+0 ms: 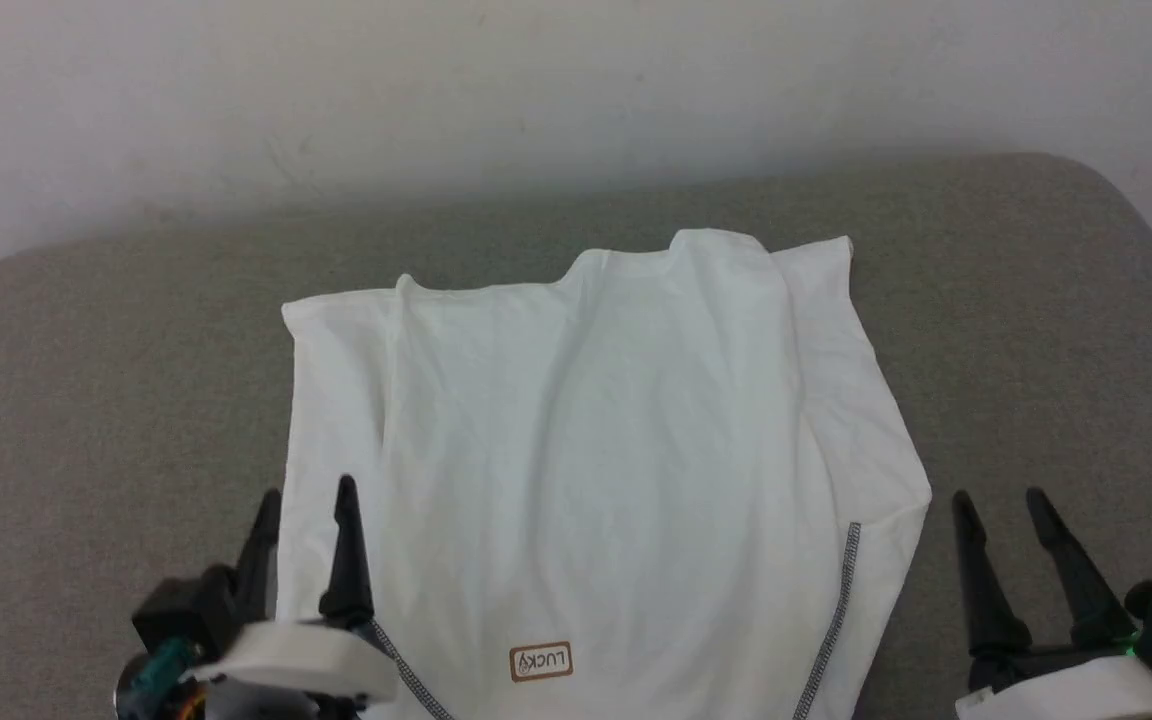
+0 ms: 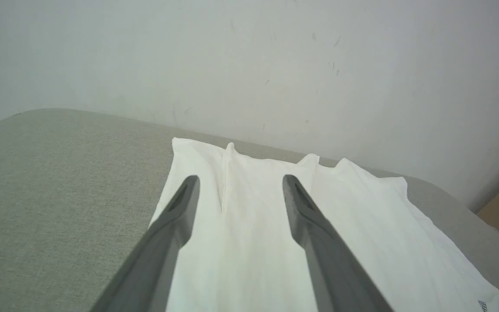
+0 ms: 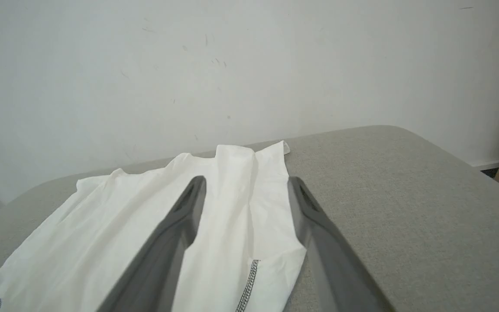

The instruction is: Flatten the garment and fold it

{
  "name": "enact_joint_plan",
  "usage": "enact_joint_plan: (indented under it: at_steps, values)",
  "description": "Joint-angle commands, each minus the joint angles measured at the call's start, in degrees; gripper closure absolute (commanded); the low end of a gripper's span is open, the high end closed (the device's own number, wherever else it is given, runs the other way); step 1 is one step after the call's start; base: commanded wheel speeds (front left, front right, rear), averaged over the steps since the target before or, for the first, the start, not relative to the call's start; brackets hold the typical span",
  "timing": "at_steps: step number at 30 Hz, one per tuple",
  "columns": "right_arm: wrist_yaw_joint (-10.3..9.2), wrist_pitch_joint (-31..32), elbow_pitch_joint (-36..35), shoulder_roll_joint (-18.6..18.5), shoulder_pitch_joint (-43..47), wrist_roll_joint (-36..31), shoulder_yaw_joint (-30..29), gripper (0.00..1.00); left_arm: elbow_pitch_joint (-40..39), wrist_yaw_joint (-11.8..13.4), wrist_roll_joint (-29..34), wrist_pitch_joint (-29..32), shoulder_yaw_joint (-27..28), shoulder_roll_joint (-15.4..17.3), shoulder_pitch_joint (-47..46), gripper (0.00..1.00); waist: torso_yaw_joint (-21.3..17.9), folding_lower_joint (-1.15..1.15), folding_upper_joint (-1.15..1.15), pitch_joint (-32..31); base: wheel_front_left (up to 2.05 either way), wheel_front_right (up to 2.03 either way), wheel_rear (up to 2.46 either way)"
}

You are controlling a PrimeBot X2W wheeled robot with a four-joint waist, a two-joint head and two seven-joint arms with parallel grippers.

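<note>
**Operator:** What's in front of me?

**Spotter:** Behind the shirt you have a plain white wall. Under it is a grey fabric-covered table with rounded corners. The white short-sleeved T-shirt of thin soft fabric lies spread out on the middle of that table. Its uneven far edge points to the wall and its near part runs off the bottom of your head view. A second layer of cloth shows along the shirt's right side.

**Operator:** And my fingers?

**Spotter:** Your left gripper sits at the shirt's left edge, fingers spread wide and holding nothing. One finger is over the cloth and the other is just off it. They do not touch the cloth. Your right gripper is just beside the shirt's right edge, over bare table, also wide and empty.

**Operator:** Any markings?

**Spotter:** A grey stitched seam runs down the shirt's right side. A small brown-outlined rectangular logo patch is on the shirt's near part, between the seams.
</note>
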Motion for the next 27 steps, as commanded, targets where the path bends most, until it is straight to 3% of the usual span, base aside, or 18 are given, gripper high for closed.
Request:
enact_joint_plan:
  at_steps: [1, 13, 19, 20, 21, 27]
  values:
    - [-0.09, 0.2, -0.8, 0.3, -2.0, -0.1, -0.3, 0.0, 0.7, -0.8, -0.7, -0.2, 1.0, 0.8, -3.0, 0.0, -1.3, 0.0, 0.0, 2.6, 0.0, 0.0, 0.0]
    - [-0.09, -0.7, -0.5, 0.4, -15.1, 2.6, 1.2, 0.0, 12.6, -6.9, -4.7, 12.2, 4.2, 9.1, -31.4, 0.0, -5.6, 0.0, 0.0, 16.3, 0.0, 0.0, 0.0]
    - [-0.09, -1.7, 1.2, 0.4, -18.5, 3.8, 2.9, 0.0, 22.3, -9.4, -5.6, 25.4, 2.8, 13.8, -46.1, 0.0, -7.7, 0.0, 0.0, 21.5, 0.0, 0.0, 0.0]
    - [-0.09, -1.7, 1.2, 0.4, -18.5, 3.8, 2.9, 0.0, 22.3, -9.4, -5.6, 25.4, 2.8, 13.8, -46.1, 0.0, -7.7, 0.0, 0.0, 21.5, 0.0, 0.0, 0.0]
    - [-0.09, -2.1, 2.1, 0.4, -19.3, 4.4, 3.8, 0.0, 25.3, -9.7, -5.6, 30.2, 2.2, 15.5, -49.8, 0.0, -8.6, 0.0, 0.0, 22.9, 0.0, 0.0, 0.0]
    - [-0.09, -3.3, 4.5, 0.4, -20.6, 5.9, 5.8, 0.0, 32.5, -10.0, -5.8, 45.7, 0.6, 21.0, -56.3, 0.0, -11.4, 0.0, 0.0, 25.7, 0.0, 0.0, 0.0]
